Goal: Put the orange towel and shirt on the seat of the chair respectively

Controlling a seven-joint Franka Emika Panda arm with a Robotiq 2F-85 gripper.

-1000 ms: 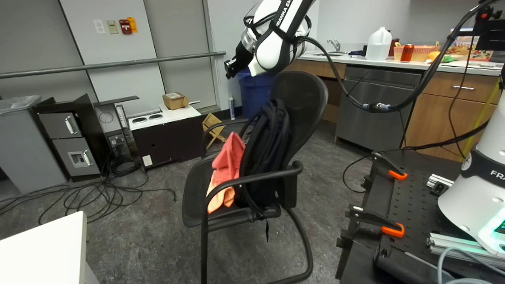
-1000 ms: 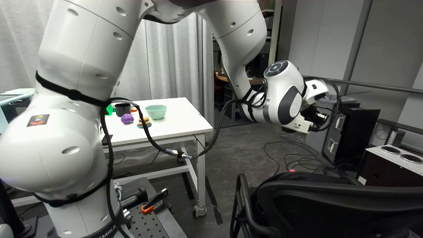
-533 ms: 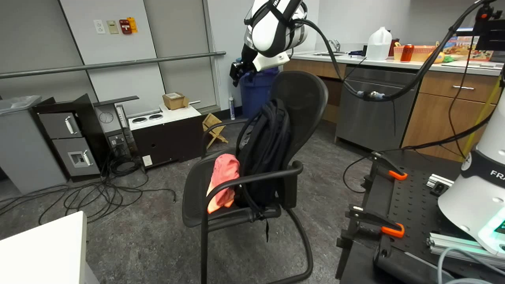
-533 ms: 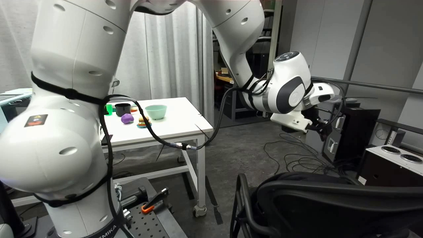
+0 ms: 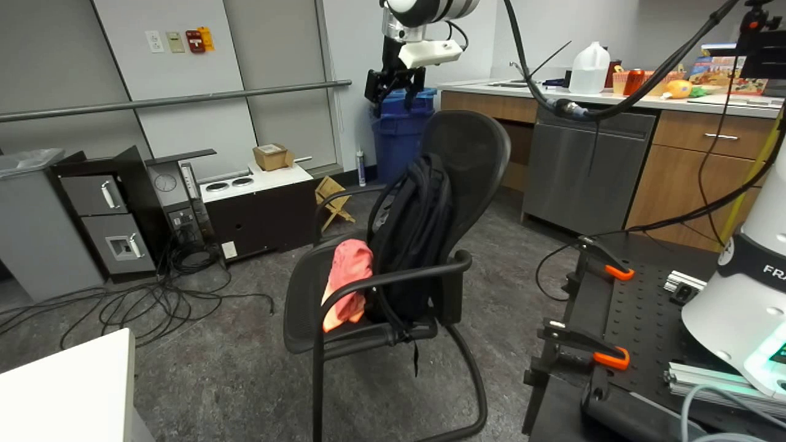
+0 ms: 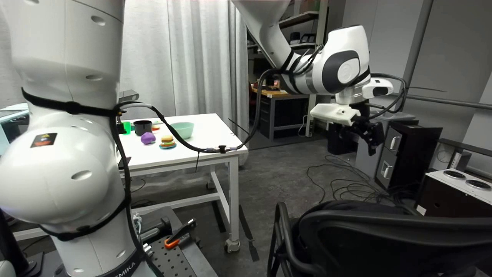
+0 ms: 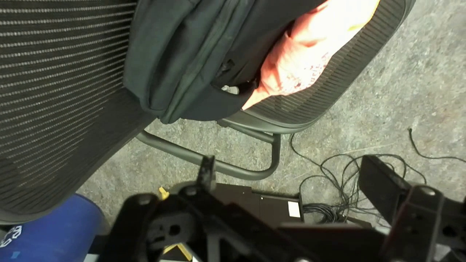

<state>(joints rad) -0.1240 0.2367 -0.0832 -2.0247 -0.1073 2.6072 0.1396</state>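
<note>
Roomy floor (image 5: 212,380) around chair (image 5: 476,144); orange cloth (image 5: 349,273) on seat (image 5: 305,298), near edge (image 7: 280,125); tool (image 7: 291,173) spread apart.

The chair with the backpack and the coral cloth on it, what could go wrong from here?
First, the black backpack is right beside the coral cloth and might slump onto it. Second, the orange fabric next to it looks close to the edge of the seat, so a nudge could send it over. Third, if the open jaws come down to tidy things, they might bump the armrest or the chair back.
</note>
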